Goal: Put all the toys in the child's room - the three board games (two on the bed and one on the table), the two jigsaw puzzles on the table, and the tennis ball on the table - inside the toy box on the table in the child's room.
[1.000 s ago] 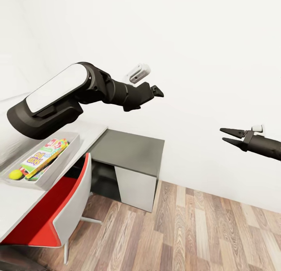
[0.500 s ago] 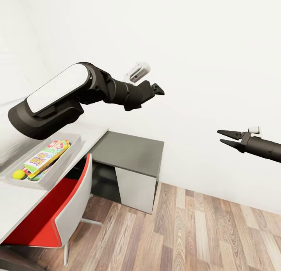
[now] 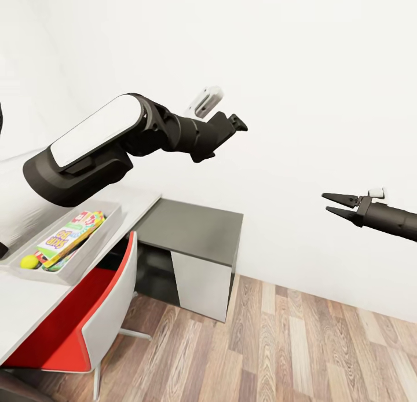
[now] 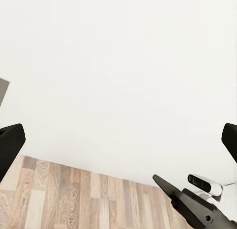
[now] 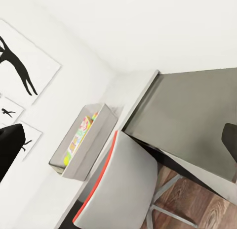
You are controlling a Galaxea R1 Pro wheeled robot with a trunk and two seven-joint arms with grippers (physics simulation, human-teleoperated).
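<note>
On the pale grey surface (image 3: 35, 298) the toy box (image 3: 87, 257) holds a yellow-green-red board game (image 3: 65, 238) and the tennis ball (image 3: 29, 262), behind a red chair (image 3: 87, 321), while the left tool (image 3: 234, 123) and the right tool (image 3: 335, 206) both hang spread and empty before the white wall.

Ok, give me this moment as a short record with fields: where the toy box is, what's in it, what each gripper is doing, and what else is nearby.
toy box: on the pale table top, grey bin
contents: tennis ball at one end, printed game box on top, jigsaw edges under it
left gripper: raised in front of the wall, empty, jaws wide apart in its wrist view
right gripper: out over the floor, open, empty
nearby: red and white chair pushed under the table; dark grey desk section
</note>
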